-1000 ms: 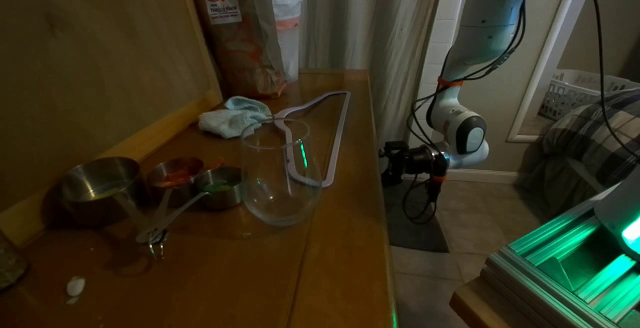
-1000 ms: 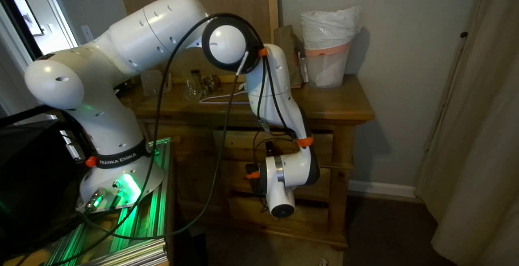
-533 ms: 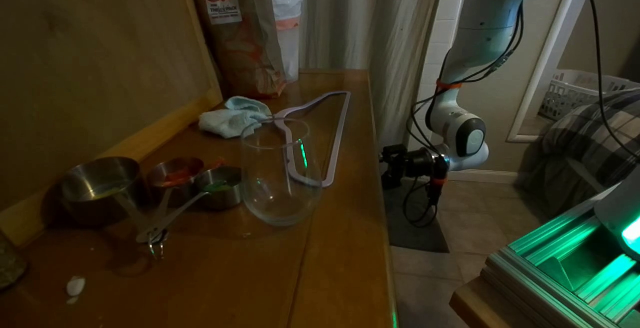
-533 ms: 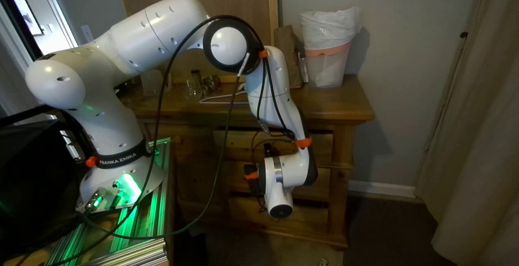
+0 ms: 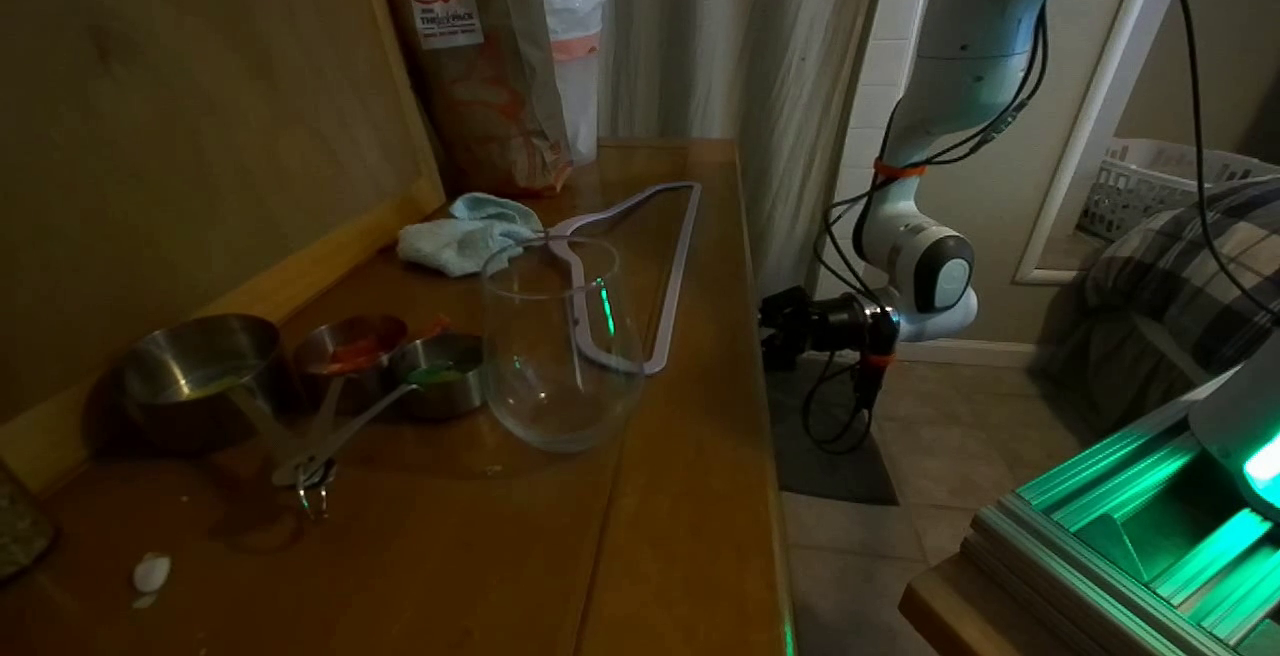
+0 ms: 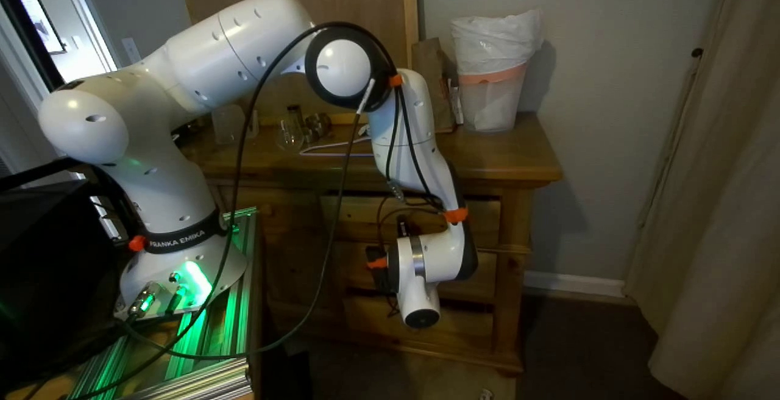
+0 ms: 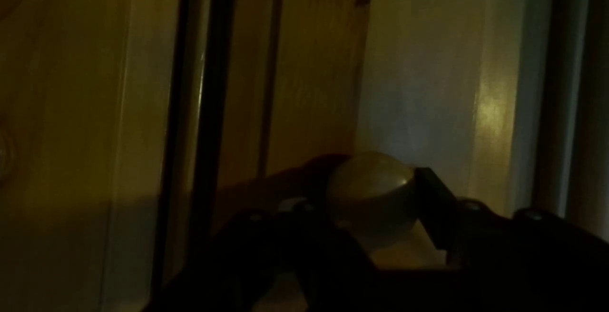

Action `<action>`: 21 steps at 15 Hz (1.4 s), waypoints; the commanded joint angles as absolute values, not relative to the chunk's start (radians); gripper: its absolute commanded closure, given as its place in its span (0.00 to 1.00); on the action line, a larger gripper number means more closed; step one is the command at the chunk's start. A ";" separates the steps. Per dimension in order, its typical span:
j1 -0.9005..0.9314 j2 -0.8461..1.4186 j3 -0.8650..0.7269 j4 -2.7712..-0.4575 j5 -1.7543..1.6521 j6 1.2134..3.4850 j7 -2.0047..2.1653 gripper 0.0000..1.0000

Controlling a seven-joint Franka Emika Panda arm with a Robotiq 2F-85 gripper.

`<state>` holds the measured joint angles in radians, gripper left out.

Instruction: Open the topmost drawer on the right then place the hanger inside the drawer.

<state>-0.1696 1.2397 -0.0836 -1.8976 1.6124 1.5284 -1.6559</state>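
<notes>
A lilac hanger (image 5: 676, 276) lies flat on the wooden dresser top, and part of it also shows as a thin pale outline (image 6: 341, 155) beyond the arm. Below the top, the topmost drawer (image 6: 353, 210) on the right has a dark gap along its upper edge; my arm covers part of its front. Seen from the wrist, a round wooden knob (image 7: 371, 179) sits between the dark fingers of my gripper (image 7: 368, 202), which are shut against its two sides. In an exterior view the gripper (image 5: 778, 326) is level with the dresser front, its tips partly hidden by the dresser edge.
A clear glass (image 5: 560, 356) and several metal measuring cups (image 5: 200, 366) stand on the dresser top, near a light blue cloth (image 5: 470, 236). A paper bag (image 5: 490, 76) and a lined bin (image 6: 496, 77) are at the far end. Other drawers (image 6: 451, 321) lie beneath.
The gripper's fingers have drawn together, from wide apart to around the knob. My wrist has shifted very slightly. The hanger and the drawers look unmoved.
</notes>
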 commanded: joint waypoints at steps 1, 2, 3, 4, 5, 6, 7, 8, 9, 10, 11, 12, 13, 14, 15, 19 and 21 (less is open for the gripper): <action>-0.150 1.235 -0.104 -1.905 1.638 1.544 -1.644 0.76; -0.151 1.231 -0.108 -1.909 1.637 1.544 -1.642 0.76; -0.153 1.228 -0.110 -1.912 1.636 1.543 -1.640 0.76; -0.155 1.221 -0.114 -1.920 1.636 1.544 -1.642 0.76; -0.157 1.214 -0.119 -1.929 1.637 1.546 -1.643 0.76; -0.154 1.203 -0.129 -1.940 1.635 1.556 -1.651 0.76; -0.155 1.198 -0.136 -1.948 1.631 1.555 -1.650 0.76; -0.158 1.195 -0.143 -1.955 1.624 1.550 -1.648 0.76; -0.162 1.188 -0.152 -1.965 1.622 1.547 -1.648 0.76; -0.165 1.183 -0.164 -1.974 1.618 1.547 -1.646 0.76; -0.167 1.178 -0.172 -1.982 1.617 1.548 -1.644 0.76; -0.167 1.173 -0.183 -1.991 1.612 1.549 -1.640 0.76; -0.167 1.165 -0.193 -2.003 1.612 1.554 -1.638 0.76; -0.168 1.157 -0.202 -2.016 1.613 1.558 -1.637 0.76; -0.168 1.147 -0.212 -2.031 1.613 1.562 -1.637 0.76; -0.172 1.114 -0.250 -2.085 1.614 1.569 -1.641 0.76; -0.174 1.108 -0.270 -2.101 1.613 1.573 -1.641 0.76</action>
<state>-0.1631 1.1532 -0.2171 -2.0568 1.6043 1.5290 -1.6578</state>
